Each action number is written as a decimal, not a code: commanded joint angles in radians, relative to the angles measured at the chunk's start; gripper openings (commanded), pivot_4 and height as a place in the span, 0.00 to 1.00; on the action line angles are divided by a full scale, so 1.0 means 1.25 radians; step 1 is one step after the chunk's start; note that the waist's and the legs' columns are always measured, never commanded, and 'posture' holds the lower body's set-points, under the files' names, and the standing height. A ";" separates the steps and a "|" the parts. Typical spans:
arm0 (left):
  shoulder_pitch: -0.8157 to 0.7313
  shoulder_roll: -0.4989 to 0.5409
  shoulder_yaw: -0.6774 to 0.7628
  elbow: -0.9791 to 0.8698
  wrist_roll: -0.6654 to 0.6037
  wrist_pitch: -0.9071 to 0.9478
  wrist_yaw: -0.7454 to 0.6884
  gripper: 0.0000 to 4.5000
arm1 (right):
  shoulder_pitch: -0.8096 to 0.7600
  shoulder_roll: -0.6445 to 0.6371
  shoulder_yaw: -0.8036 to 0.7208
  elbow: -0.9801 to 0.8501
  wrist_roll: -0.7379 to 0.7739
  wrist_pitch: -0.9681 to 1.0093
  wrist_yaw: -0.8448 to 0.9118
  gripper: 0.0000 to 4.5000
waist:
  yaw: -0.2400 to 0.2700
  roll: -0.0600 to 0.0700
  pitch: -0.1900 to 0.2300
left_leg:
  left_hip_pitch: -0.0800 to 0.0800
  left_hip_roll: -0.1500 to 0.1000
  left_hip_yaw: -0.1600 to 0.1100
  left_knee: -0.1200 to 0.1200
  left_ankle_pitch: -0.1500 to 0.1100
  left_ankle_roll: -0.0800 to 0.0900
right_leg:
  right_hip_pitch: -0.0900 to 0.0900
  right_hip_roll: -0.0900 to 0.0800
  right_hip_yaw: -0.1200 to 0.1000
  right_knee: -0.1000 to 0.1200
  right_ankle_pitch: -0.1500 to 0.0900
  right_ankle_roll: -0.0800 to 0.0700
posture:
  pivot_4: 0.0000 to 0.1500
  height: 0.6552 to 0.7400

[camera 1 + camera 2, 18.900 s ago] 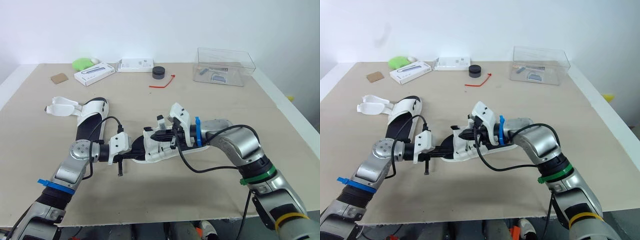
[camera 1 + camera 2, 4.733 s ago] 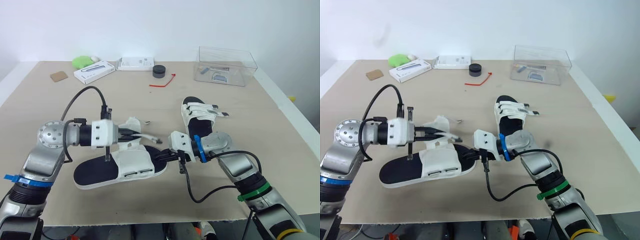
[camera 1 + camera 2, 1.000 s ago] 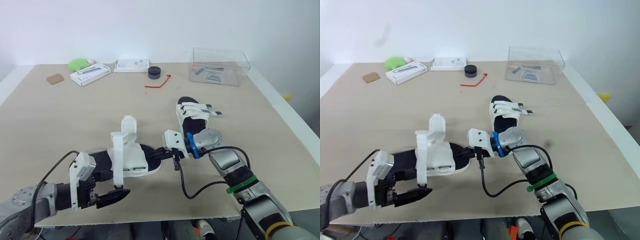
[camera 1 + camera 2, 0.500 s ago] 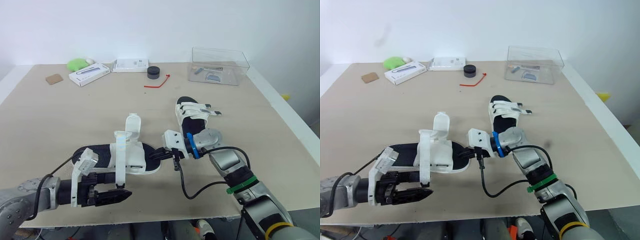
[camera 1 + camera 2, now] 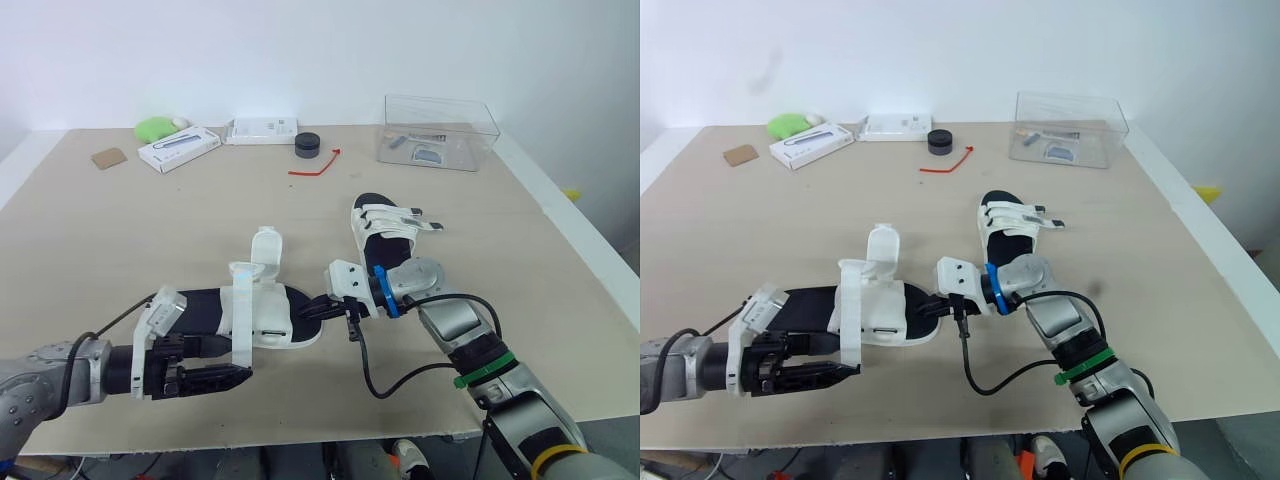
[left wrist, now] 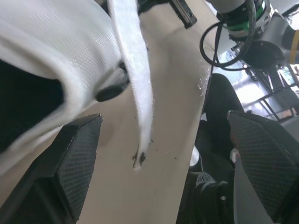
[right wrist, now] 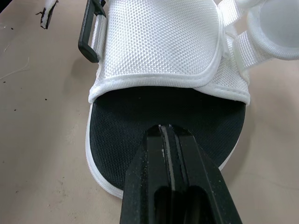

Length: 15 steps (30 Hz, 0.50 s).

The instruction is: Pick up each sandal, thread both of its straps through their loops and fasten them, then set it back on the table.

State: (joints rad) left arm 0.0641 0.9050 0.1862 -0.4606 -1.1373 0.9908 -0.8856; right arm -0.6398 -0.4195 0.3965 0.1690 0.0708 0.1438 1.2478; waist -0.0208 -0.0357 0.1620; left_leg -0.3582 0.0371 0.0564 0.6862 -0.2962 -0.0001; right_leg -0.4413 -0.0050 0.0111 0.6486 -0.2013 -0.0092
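The open sandal (image 5: pixel 270 322) is lying flat on the table (image 5: pixel 110 230), a little toward 7 o'clock from the table's middle, with its toe pointing to 3 o'clock. Neither of its straps is fastened: the front strap (image 5: pixel 265 252) is standing up and curling toward 12 o'clock, and the rear strap (image 5: pixel 241 318) is draping over the white band toward 6 o'clock.

The left gripper (image 5: pixel 236 364) is hovering at 7 o'clock of this sandal with its fingers (image 6: pixel 77 158) spread wide. In the left wrist view the frayed end of the rear strap is hanging in the gap between them, touching neither.

The right gripper (image 5: pixel 312 309) is reaching in from 3 o'clock with its two fingers (image 7: pixel 156 186) pressed together. Their tips are sitting over the black footbed at the toe end; whether they are bearing on it I cannot tell.

The second sandal (image 5: pixel 385 224) is lying at 1 o'clock of the first, near it but apart, both straps already closed across it.

Along the far edge, a clear plastic box (image 5: pixel 440 128) is sitting at 1 o'clock. A black round puck (image 5: pixel 307 145) and a red tie (image 5: pixel 318 166) are lying at 12 o'clock, with two white boxes (image 5: pixel 180 149), a green lump (image 5: pixel 155 128) and a brown card (image 5: pixel 108 157) at 11 o'clock.
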 commanded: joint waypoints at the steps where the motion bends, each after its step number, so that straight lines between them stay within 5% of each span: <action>1: -0.027 -0.013 -0.015 -0.002 0.003 0.007 0.002 0.93 | 0.005 -0.014 0.000 -0.010 -0.012 0.005 -0.009 0.00 | 0.000 0.000 0.000 | 0.000 0.000 0.000 0.000 0.000 0.000 | 0.000 0.000 0.000 0.000 0.000 0.000 | 1.00 1.00; 3: -0.038 -0.022 -0.027 0.005 0.005 0.012 0.008 0.85 | 0.004 -0.014 -0.001 -0.010 -0.012 0.006 -0.009 0.00 | 0.000 0.000 0.000 | 0.000 0.000 0.000 0.000 0.000 0.000 | 0.000 0.000 0.000 0.000 0.000 0.000 | 1.00 1.00; 6: -0.047 -0.032 -0.030 0.009 -0.004 0.024 0.017 0.61 | 0.002 -0.015 -0.001 -0.009 -0.012 0.006 -0.011 0.00 | 0.000 0.000 0.000 | 0.000 0.000 0.000 0.000 0.000 0.000 | 0.000 0.000 0.000 0.000 0.000 0.001 | 1.00 1.00; 7: -0.049 -0.034 -0.030 0.009 -0.008 0.028 0.018 0.61 | 0.001 -0.016 -0.001 -0.008 -0.012 0.005 -0.011 0.00 | 0.000 0.000 0.000 | 0.000 0.000 0.000 0.000 0.000 0.000 | 0.000 0.000 0.000 0.000 0.000 0.001 | 1.00 1.00; 14: -0.048 -0.043 -0.029 0.006 -0.012 0.047 0.024 0.01 | -0.002 -0.016 -0.003 -0.006 -0.012 0.005 -0.013 0.00 | 0.000 0.000 0.000 | 0.000 0.000 0.000 0.000 0.000 0.000 | 0.000 0.000 0.000 0.000 0.000 0.001 | 1.00 1.00; 15: -0.049 -0.047 -0.027 0.005 -0.018 0.050 0.026 0.01 | -0.001 -0.016 -0.003 -0.008 -0.012 0.006 -0.014 0.00 | 0.000 0.000 0.000 | 0.000 0.000 0.000 0.000 0.000 0.000 | 0.000 0.000 0.000 0.000 0.000 0.001 | 1.00 1.00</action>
State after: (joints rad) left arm 0.0098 0.8471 0.1507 -0.4422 -1.1404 1.0498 -0.8535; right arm -0.6393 -0.4241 0.3964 0.1666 0.0712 0.1449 1.2416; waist -0.0209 -0.0358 0.1621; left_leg -0.3583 0.0370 0.0563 0.6861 -0.2962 -0.0001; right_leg -0.4414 -0.0052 0.0114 0.6486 -0.2010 -0.0084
